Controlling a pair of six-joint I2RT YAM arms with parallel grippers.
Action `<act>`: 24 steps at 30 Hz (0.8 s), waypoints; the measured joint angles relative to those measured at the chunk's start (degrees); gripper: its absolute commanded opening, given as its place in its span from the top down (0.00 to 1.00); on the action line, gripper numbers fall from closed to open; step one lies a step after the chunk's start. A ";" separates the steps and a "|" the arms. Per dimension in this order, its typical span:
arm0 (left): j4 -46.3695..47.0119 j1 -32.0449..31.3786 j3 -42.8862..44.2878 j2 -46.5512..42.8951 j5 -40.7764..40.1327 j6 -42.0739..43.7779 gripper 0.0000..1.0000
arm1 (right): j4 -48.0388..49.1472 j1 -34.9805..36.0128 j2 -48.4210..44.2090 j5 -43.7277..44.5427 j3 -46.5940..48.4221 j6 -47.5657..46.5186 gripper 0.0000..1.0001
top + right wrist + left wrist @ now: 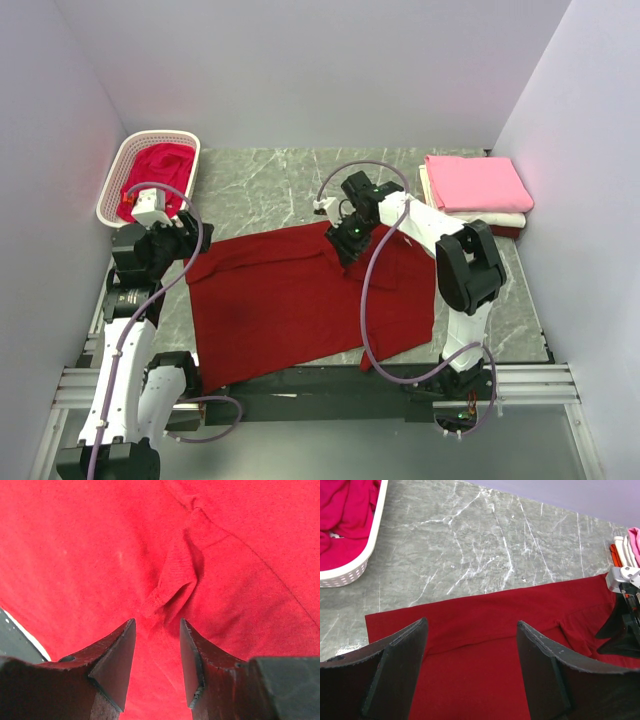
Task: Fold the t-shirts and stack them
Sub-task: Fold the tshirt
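1. The dark red t-shirt (300,300) lies spread on the counter (270,190) in the centre of the top view. Its lower left corner overlaps the dark near edge of the counter.
2. The left gripper (471,630) hovers over the left end of this shirt. Its 2 fingers (400,660) are spread wide with nothing between them. In the top view the tips show beyond the arm.
3. The right gripper (157,625) is low over the collar area, at the upper middle of the shirt. Its 2 fingers (117,655) stand slightly apart. A raised fold of cloth lies just ahead of the tips. Whether the tips touch the cloth cannot be told. In the top view this gripper is dark against the shirt and hard to make out.
4. The crimson t-shirt (160,165) is bunched in the basket (113,190) at the upper left. The left wrist view cuts off both.
5. The pink folded t-shirt (478,183) lies on the white folded t-shirt (490,218) at the upper right. A darker red edge shows beneath the stack; what it is cannot be told.
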 measured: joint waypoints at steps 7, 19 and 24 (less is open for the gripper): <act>0.00 0.00 0.00 0.22 0.02 0.00 0.23 | 1.03 0.24 1.46 1.31 0.04 2.40 0.52; 0.00 0.00 0.00 0.20 0.02 0.00 0.23 | 1.09 1.66 4.28 1.36 0.02 4.00 0.58; 0.00 0.00 0.00 0.17 0.02 0.00 0.23 | 1.09 1.92 5.44 1.42 0.02 4.37 0.91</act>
